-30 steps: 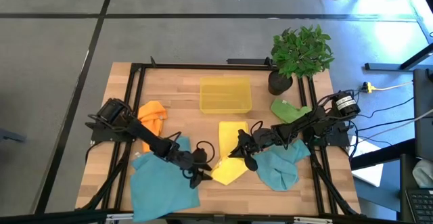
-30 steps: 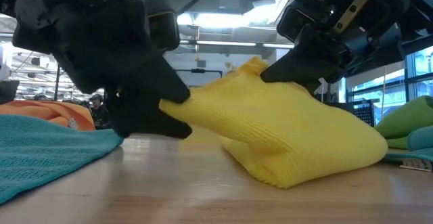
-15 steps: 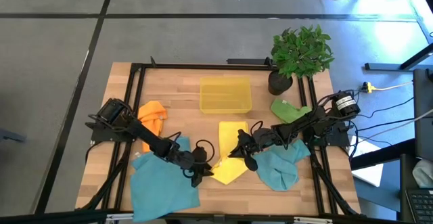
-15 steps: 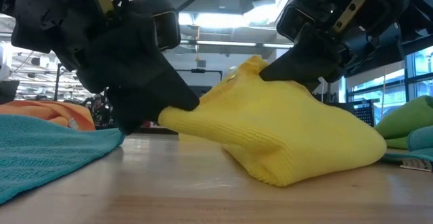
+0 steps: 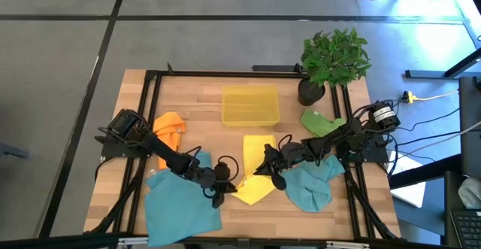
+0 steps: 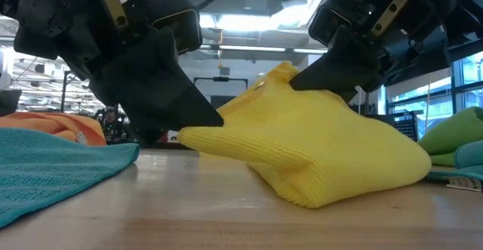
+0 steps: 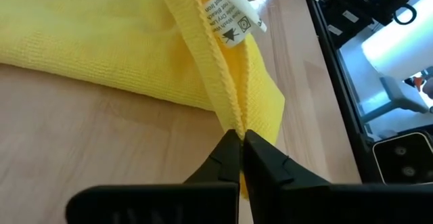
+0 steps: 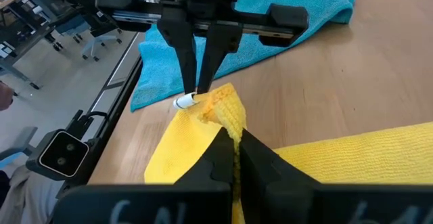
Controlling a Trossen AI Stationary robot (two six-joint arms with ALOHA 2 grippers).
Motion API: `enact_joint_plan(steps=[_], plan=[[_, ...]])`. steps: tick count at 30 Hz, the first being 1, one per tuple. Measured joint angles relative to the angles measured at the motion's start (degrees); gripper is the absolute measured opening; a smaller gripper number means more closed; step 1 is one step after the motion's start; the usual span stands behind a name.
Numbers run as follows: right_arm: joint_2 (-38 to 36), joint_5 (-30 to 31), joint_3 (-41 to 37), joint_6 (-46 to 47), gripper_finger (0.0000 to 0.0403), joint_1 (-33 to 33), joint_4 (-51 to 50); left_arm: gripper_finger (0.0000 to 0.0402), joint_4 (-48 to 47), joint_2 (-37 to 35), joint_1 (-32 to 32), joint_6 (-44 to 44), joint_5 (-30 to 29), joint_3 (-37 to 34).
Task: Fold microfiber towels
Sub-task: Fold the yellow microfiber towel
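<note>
- Since the earlier frame the left claw (image 7: 240,137) has closed from half open onto the near corner of the yellow towel (image 5: 255,175); the towel has not shifted
- Left claw: pinched shut on the yellow hem just below its white label (image 7: 232,24), at the towel's 8 o'clock edge
- Right claw (image 8: 232,137): clamped on the yellow towel, left of its middle, holding a raised fold off the desk (image 5: 195,121)
- Yellow towel lies at desk centre, towards 6 o'clock from the yellow bin (image 5: 250,104)
- Teal towels (image 5: 179,204) flank it at 9 and 3 o'clock; orange towel (image 5: 170,126) at 10 o'clock; green towel (image 5: 322,121) at 2 o'clock, beside the potted plant (image 5: 333,57)
</note>
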Motion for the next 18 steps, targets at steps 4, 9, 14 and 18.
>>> enact_joint_plan(steps=[4,9,14,18], plan=[[0.0,0.0,0.0,0.0,0.0006,0.4,0.0,0.0001,0.0,0.0,0.1,0.5,0.0,0.0],[0.0,0.0,0.0,0.1,0.0006,0.8,0.0,0.0000,0.0,0.0,0.9,0.5,0.5,0.0],[0.0,-0.9,0.0,0.1,0.0006,0.8,0.0,0.0000,0.1,0.0,2.0,0.5,3.5,0.0],[0.0,-1.0,0.0,-0.1,0.0006,1.1,0.0,0.0000,0.0,0.0,2.4,1.0,4.1,0.0]])
